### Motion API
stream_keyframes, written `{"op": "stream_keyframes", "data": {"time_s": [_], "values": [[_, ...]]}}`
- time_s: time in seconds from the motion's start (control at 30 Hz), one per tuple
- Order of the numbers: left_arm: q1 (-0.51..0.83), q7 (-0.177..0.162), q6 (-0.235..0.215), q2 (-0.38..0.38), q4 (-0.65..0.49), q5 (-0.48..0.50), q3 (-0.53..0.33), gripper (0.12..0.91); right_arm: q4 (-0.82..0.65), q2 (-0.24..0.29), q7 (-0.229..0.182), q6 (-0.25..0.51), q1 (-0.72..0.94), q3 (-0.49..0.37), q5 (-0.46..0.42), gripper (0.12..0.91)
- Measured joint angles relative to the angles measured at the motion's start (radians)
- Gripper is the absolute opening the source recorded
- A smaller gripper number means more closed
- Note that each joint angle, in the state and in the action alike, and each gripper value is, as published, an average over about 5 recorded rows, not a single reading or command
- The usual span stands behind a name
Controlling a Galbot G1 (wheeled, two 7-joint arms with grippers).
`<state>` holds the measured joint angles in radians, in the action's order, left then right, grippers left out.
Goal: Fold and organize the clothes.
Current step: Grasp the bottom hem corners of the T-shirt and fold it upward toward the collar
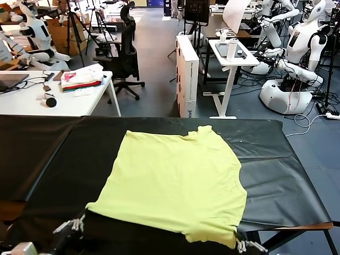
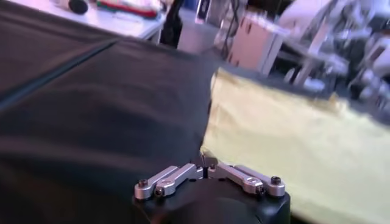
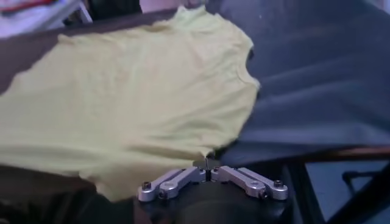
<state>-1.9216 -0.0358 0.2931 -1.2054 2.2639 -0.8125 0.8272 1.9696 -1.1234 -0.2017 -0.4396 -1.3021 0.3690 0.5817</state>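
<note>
While I watch from the head camera, the black-covered table [image 1: 48, 143] fills most of my view, and the lime-yellow T-shirt [image 1: 175, 180] lies spread flat across its middle, reaching down to the near edge; this view gives me the clearest look at the room beyond, with a white desk [image 1: 32, 101] at the far left carrying a folded fabric pile [image 1: 81, 77], a black office chair [image 1: 125, 48] behind it, a white side table [image 1: 231, 56], and other white robots [image 1: 297, 53] parked at the far right; the left wrist camera shows what the head view barely catches, namely the left gripper [image 2: 206, 165] pinched shut on the near left corner of the T-shirt, with bare black cover stretching away beside it; the right wrist camera shows the right gripper [image 3: 207, 163] likewise clamped on the shirt's near right corner, at the table's edge, and from there I see the shirt's whole far side, slightly rumpled; in the head view both claws appear only as small metal fingers at the near hem.
</note>
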Motion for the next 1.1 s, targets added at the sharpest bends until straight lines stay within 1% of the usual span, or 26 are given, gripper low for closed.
{"op": "stream_keyframes", "data": {"time_s": [0.3, 0.5, 0.6, 0.73, 0.83, 0.93, 1.1], "values": [[0.187, 0.001, 0.000, -0.036, -0.091, 0.019, -0.030, 0.146, -0.031, 0.002, -0.017, -0.010, 0.022, 0.018, -0.003, 0.138], [0.285, 0.008, -0.005, -0.039, -0.172, 0.041, -0.061, 0.146, -0.043, 0.002, -0.013, -0.012, 0.032, 0.021, -0.001, 0.138], [0.318, 0.007, -0.004, -0.038, -0.210, 0.045, -0.073, 0.146, -0.044, -0.003, -0.006, -0.017, 0.031, 0.020, 0.000, 0.138], [0.350, 0.007, -0.003, -0.026, -0.252, 0.048, -0.086, 0.146, -0.030, 0.003, 0.023, -0.027, 0.018, 0.030, 0.000, 0.138], [0.370, 0.007, -0.001, -0.014, -0.275, 0.056, -0.098, 0.146, -0.004, 0.018, 0.048, -0.034, -0.002, 0.045, 0.001, 0.138], [0.387, 0.007, 0.002, -0.002, -0.293, 0.066, -0.114, 0.146, 0.034, 0.045, 0.069, -0.050, -0.033, 0.065, 0.001, 0.138], [0.420, 0.003, 0.015, 0.014, -0.318, 0.075, -0.139, 0.146, 0.107, 0.116, 0.088, -0.087, -0.109, 0.105, 0.007, 0.138]]}}
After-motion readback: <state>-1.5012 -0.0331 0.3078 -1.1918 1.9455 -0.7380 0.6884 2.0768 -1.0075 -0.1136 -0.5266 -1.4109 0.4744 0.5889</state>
